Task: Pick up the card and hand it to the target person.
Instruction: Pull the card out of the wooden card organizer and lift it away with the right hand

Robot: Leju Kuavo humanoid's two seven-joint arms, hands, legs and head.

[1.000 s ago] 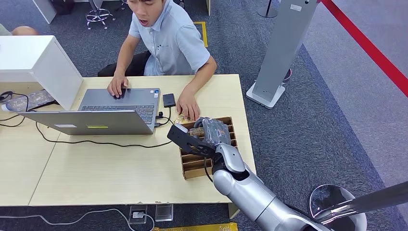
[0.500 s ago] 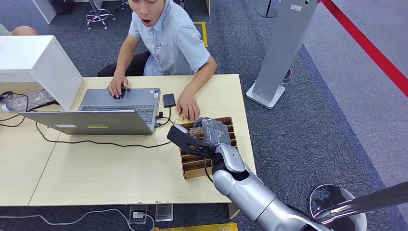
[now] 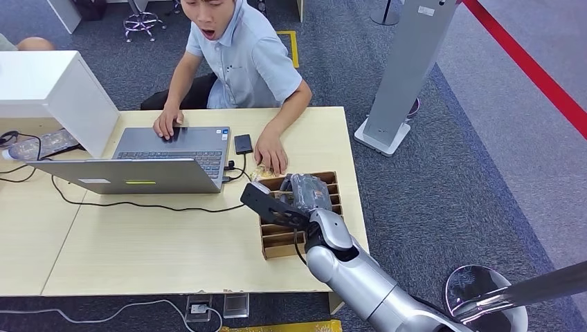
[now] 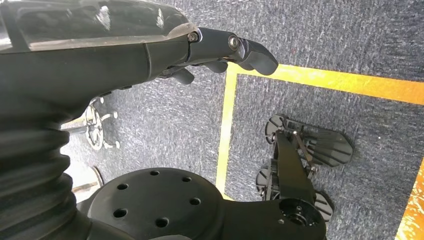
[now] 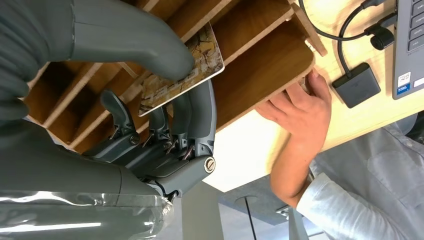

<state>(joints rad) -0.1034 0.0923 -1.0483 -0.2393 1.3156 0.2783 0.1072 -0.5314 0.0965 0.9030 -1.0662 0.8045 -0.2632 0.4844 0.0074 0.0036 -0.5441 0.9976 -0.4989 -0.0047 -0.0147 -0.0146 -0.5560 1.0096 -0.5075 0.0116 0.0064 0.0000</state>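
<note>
Left of the slotted brown wooden tray (image 3: pixel 331 181) lies an open grey laptop (image 3: pixel 173 146), the seated person's hand (image 3: pixel 271 151) resting just beyond the tray. Over the tray, the right hand (image 5: pixel 165 120) pinches a patterned beige card (image 5: pixel 200 65) between thumb and fingers. The left hand (image 4: pixel 220 50) hangs above carpet, fingers curled, holding nothing.

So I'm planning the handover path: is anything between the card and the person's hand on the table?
Only the wooden organizer. The right hand pinches the card over its slots, and its end wall lies between the card and the person's hand just beyond.
</note>
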